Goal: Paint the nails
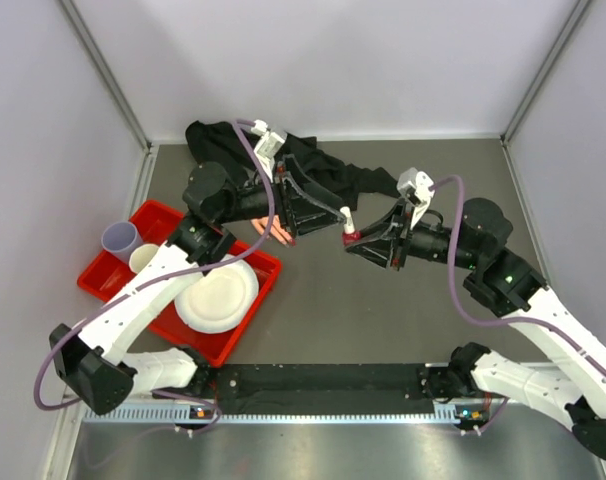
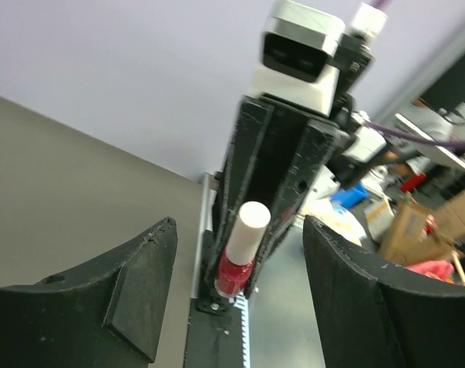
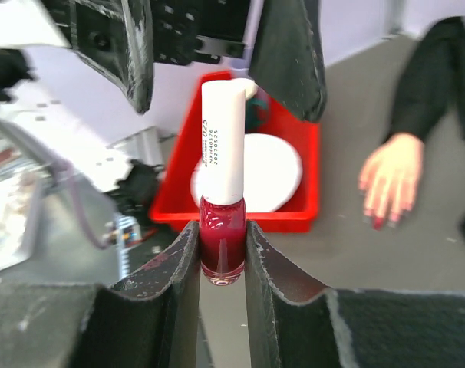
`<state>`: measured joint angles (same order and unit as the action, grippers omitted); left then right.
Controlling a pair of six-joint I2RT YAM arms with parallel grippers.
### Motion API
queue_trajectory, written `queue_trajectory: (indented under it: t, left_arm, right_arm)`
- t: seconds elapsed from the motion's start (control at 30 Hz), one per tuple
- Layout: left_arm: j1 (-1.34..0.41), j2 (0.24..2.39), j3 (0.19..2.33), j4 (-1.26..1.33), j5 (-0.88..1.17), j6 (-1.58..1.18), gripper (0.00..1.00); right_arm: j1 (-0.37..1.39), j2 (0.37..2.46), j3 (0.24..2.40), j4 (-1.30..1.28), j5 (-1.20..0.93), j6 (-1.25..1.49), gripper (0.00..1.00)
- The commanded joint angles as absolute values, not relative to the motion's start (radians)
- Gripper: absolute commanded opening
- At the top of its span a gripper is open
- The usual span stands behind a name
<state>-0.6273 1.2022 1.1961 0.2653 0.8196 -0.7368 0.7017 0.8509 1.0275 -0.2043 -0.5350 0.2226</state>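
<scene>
Scene: overhead view of a grey tabletop (image 1: 383,320) with two robot arms reaching in from 6 o'clock.
Right fingers (image 3: 163,291): closed tight on the glass base of a polish bottle (image 3: 222,192), holding it upright, just toward 12 o'clock of the tabletop's centre.
Polish bottle: dark red glass with a tall white cap; the cap stands clear above the right fingers.
Left fingers (image 2: 102,291): spread open, one on each side of the bottle's white cap, not touching it and holding nothing.
Mannequin hand (image 3: 390,176): pale and skin-coloured, lying palm down on the tabletop at about 10 o'clock from the bottle, partly hidden under the left arm in the overhead view.
Nails (image 3: 378,222): small dark-red tips at the ends of the mannequin fingers, blurred in the right wrist view and just visible from overhead.
Black sleeve (image 1: 323,165): crumpled fabric running from the mannequin's wrist toward 12 o'clock.
Red tray (image 1: 153,215): at 9 o'clock, holding a white plate (image 1: 218,295), a lilac cup (image 1: 120,238) and a cream cup (image 1: 143,258).
</scene>
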Motion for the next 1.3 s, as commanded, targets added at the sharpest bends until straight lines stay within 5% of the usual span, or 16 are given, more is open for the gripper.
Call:
queue_trajectory:
  t: [0.0, 0.23, 0.63, 0.73, 0.77, 0.8, 0.97, 1.1, 1.27]
  left_arm:
    - [-0.627, 1.190, 1.183, 0.488, 0.986, -0.801, 0.69]
    - [-0.632, 1.203, 1.178, 0.508, 1.012, -0.824, 0.54]
    - [-0.634, 1.235, 1.209, 0.486, 1.003, -0.821, 0.45]
    - [-0.634, 1.230, 1.230, 0.437, 0.959, -0.784, 0.27]
    - [-0.634, 1.227, 1.239, 0.373, 0.918, -0.766, 0.07]
    - [-0.640, 1.220, 1.249, 0.326, 0.882, -0.743, 0.00]
    - [-0.756, 1.210, 1.394, -0.095, 0.411, -0.470, 0.00]
    - [-0.973, 1.259, 1.480, -0.276, -0.188, -0.462, 0.00]
    - [-1.072, 1.337, 1.520, -0.317, -0.494, -0.537, 0.00]
  right_arm:
    - [0.670, 0.867, 1.052, -0.078, -0.718, 0.325, 0.00]
    - [0.635, 0.905, 1.046, -0.006, -0.791, 0.380, 0.00]
    - [0.626, 0.928, 1.048, 0.035, -0.825, 0.400, 0.00]
    - [0.626, 0.925, 1.060, -0.003, -0.786, 0.362, 0.00]
    - [0.626, 0.923, 1.063, -0.035, -0.767, 0.351, 0.00]
    - [0.624, 0.916, 1.068, -0.067, -0.721, 0.338, 0.00]
    - [0.747, 0.905, 1.103, -0.227, -0.361, 0.192, 0.00]
    - [0.951, 0.943, 1.131, -0.296, 0.358, 0.083, 0.00]
    - [1.031, 1.002, 1.112, -0.242, 0.609, 0.021, 0.00]
